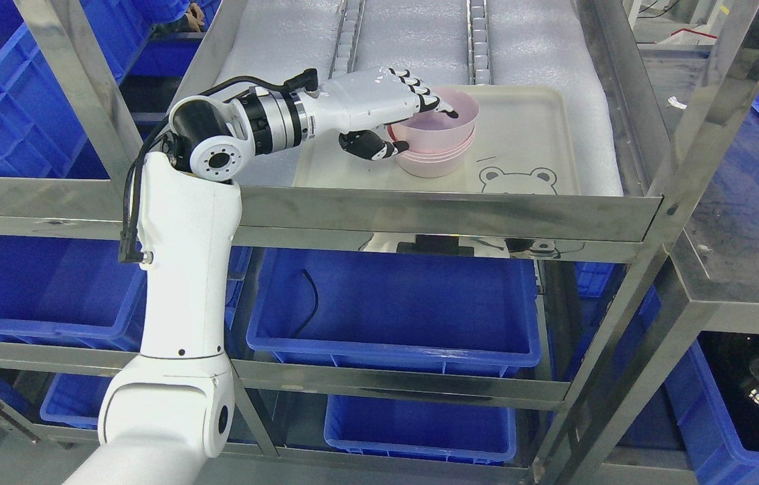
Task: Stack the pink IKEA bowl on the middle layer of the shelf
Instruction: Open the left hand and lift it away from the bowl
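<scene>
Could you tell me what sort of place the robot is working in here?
Probably a warehouse or lab storeroom: a stainless steel shelf rack holds rows of blue plastic bins, and the left hand grips a pink bowl on a cream tray.

Pink bowls (438, 135): at least three, nested in one stack. Tray (527, 145): one, cream, bear print. Robot hand (392, 111): one visible, the left. Blue bins (392, 303): at least seven in or around the shelf; more cut off at frame edges, exact total unclear. Steel shelf (446, 212): one.
</scene>
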Available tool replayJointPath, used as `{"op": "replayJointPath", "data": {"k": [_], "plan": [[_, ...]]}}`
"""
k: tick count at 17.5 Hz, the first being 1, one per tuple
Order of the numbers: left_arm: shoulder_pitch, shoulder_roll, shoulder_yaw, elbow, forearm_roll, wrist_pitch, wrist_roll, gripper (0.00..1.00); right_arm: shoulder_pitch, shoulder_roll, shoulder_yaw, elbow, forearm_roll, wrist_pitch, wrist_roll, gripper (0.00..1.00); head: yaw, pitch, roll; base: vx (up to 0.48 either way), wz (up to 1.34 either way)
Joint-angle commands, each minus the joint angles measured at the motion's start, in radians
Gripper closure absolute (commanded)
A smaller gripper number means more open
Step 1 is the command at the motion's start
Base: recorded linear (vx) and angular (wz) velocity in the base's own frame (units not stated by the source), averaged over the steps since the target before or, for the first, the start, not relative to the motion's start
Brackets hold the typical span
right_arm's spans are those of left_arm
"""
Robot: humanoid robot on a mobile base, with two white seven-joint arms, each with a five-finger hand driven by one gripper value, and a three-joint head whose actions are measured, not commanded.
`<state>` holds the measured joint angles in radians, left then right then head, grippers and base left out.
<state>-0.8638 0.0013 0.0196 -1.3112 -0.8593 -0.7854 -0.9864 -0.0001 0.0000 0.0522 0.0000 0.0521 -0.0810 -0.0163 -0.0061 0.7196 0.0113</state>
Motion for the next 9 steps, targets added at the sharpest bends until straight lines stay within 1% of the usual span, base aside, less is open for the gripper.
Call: {"op": "replayJointPath", "data": {"k": [1,3,4,6,7,9], "plan": [[-0.058,0.016,0.059,0.007,0.153,0.0,0.002,0.06,0.003,-0.017,0.0,-0.017,0.0,0.0,-0.002,0.0,0.0,0.0,0.0,0.0,0.0],[-0.078,0.016,0.057,0.006,0.36,0.0,0.002,0.0,0.003,-0.017,0.0,-0.017,0.0,0.0,-0.002,0.0,0.0,0.0,0.0,0.0,0.0],[-0.084,0.016,0.053,0.004,0.45,0.0,0.002,0.0,0.003,-0.017,0.0,-0.017,0.0,0.0,-0.002,0.0,0.0,0.0,0.0,0.0,0.0],[-0.08,0.016,0.043,0.004,0.493,0.0,0.027,0.0,0.005,-0.017,0.0,-0.017,0.0,0.0,-0.002,0.0,0.0,0.0,0.0,0.0,0.0],[-0.07,0.016,0.016,0.003,0.493,0.0,0.073,0.0,0.005,-0.017,0.0,-0.017,0.0,0.0,-0.002,0.0,0.0,0.0,0.0,0.0,0.0],[-0.019,0.016,-0.093,-0.011,0.491,0.0,0.219,0.0,0.003,-0.017,0.0,-0.017,0.0,0.0,-0.002,0.0,0.0,0.0,0.0,-0.02,0.0]]}}
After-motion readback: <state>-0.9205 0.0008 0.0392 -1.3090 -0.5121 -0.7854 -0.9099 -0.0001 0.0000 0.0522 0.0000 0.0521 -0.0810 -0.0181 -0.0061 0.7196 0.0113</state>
